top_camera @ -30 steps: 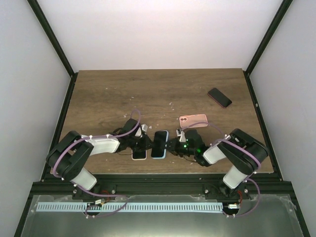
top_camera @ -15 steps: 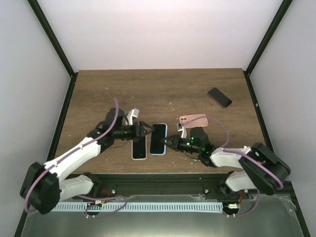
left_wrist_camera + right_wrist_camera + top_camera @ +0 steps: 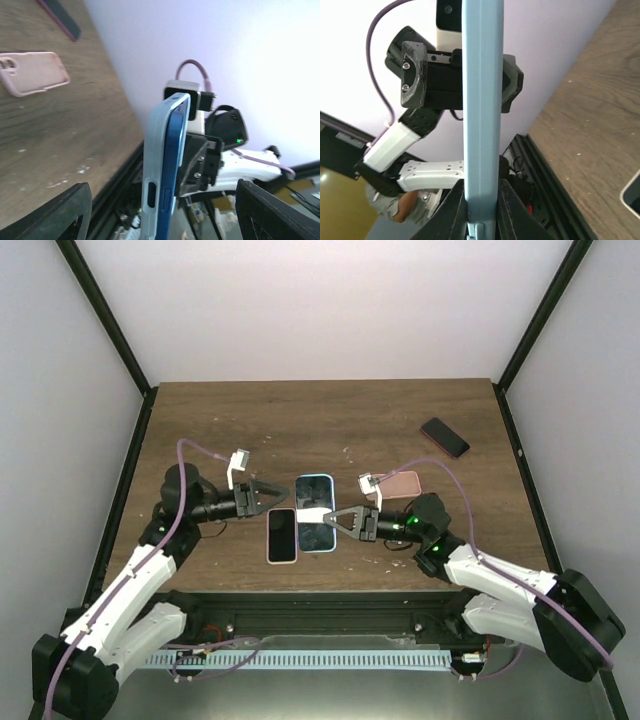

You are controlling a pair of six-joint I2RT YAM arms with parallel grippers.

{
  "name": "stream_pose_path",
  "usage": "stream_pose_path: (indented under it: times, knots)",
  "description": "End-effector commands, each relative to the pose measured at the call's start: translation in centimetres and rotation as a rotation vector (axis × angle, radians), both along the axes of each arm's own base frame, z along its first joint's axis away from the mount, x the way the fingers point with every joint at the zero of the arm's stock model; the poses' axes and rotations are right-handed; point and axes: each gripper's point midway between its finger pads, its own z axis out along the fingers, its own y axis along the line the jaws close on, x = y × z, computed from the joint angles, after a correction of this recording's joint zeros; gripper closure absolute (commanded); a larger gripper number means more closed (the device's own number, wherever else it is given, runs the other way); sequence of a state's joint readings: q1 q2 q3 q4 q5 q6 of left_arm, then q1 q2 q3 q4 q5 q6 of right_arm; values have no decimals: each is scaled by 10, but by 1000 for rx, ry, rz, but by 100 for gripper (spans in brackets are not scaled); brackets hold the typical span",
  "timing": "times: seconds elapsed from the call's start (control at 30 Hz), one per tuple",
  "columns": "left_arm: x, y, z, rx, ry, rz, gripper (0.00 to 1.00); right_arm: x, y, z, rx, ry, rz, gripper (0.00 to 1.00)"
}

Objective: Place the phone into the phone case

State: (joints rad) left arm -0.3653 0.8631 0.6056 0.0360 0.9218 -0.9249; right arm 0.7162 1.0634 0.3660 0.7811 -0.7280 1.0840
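Top external view showed us the right gripper (image 3: 331, 521) clamped on the light-blue phone case (image 3: 314, 510) from its 3 o'clock side, near the 6 o'clock edge of the table (image 3: 330, 420). From the left wrist we saw the blue phone (image 3: 176, 150) lying against that case's inner face. We found the left gripper (image 3: 281, 497) spread wide at the case's 9 o'clock, holding nothing. A second phone (image 3: 282, 536) lay flat at its 8 o'clock

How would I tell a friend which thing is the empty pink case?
On the wooden table, look right of centre, just beyond the right arm. The pink case lies flat there; the light blue case is gripped by the right fingers, and the dark phone lies farther back.
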Motion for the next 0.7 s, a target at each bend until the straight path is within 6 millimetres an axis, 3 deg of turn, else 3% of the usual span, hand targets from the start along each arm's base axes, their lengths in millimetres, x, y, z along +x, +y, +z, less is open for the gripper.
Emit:
stream_pose_path:
  times: [0.0, 0.17, 0.33, 0.67]
  knots:
    - [-24, -5, 33, -128, -76, -138, 20, -20, 0, 54, 133, -114, 96, 95]
    - [-24, -6, 30, -164, -73, -156, 21, -27, 7, 60, 162, -113, 147, 95]
    - [-27, -6, 34, -209, -67, -171, 29, -31, 14, 65, 190, -110, 185, 96]
    - [-27, -6, 43, -238, -64, -173, 73, -34, 18, 61, 201, -97, 214, 95]
